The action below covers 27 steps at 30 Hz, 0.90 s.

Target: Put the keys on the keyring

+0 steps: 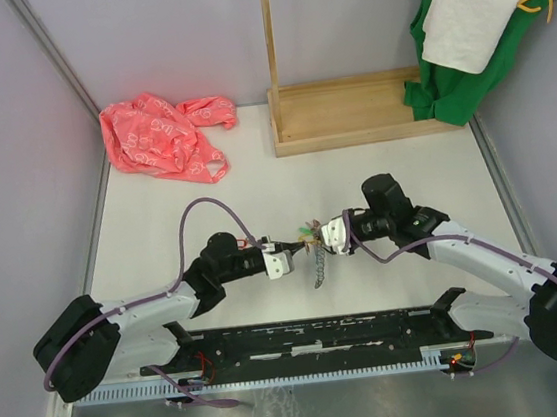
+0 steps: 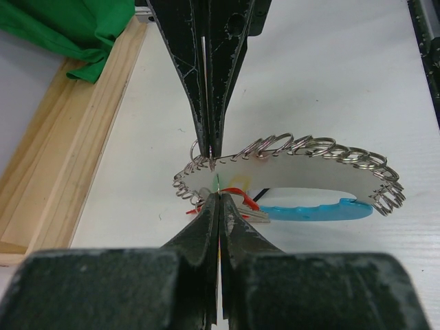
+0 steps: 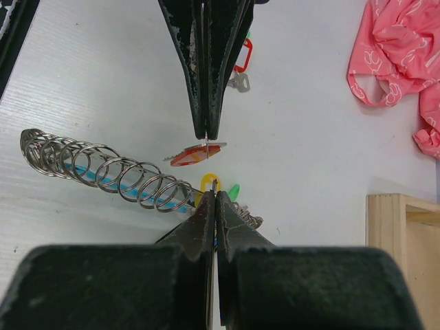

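The 2 tools meet tip to tip above the middle of the desk (image 1: 254, 171). The right tool (image 3: 214, 189) is pressed together on the far end of the keyring (image 2: 323, 148). The ring's coiled metal side and blue sleeve trail away from that grip, and in the top view the loop seems to hang clear of the desk. A yellow tag (image 3: 208, 182) and a green tag (image 3: 234, 189) sit right beside this tool's tip, apparently already on the ring.

The left tool (image 2: 218, 201) is clamped on a key (image 3: 196, 155) with a red tag, seen edge-on, just beside the ring's end.

The step in hand looks like threading: 1 key is being offered to the ring while the other arm steadies it. Whether the key's small loop has caught the ring yet I cannot tell.

The next move calls for a fine, slow slide of the key along the ring's end. The right tool must hold firm so the loop does not swing. The left tool should let go only once the key hangs by itself.
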Motion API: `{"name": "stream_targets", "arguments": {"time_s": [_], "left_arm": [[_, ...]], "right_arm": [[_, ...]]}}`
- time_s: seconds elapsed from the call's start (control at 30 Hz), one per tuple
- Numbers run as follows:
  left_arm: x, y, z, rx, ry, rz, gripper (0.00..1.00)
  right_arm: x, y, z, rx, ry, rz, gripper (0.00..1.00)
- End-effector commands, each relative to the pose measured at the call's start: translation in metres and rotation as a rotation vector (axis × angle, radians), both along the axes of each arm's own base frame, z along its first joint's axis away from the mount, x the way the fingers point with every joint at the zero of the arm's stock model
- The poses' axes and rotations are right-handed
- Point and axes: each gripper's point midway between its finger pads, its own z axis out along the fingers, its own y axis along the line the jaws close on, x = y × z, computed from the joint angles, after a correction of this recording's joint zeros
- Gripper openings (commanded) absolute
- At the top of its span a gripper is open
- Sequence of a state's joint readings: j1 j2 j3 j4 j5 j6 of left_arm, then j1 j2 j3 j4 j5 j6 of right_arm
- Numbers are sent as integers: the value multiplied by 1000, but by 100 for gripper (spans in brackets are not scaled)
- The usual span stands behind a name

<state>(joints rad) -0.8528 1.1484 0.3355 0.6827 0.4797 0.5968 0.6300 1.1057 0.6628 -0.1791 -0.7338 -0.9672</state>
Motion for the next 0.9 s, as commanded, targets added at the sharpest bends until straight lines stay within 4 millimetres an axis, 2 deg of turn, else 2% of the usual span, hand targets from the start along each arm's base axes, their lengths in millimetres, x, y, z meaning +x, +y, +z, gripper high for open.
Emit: {"name": "stream_targets", "arguments": {"time_s": [0.0,0.87], "left_arm": [[7,-9,22,-31,-80,0,3],[11,-12,18,-16,-62,13,3]], "right_arm": [[10,18,41,90,-116,46,1],[5,21,45,110,-110,59,1]]}}
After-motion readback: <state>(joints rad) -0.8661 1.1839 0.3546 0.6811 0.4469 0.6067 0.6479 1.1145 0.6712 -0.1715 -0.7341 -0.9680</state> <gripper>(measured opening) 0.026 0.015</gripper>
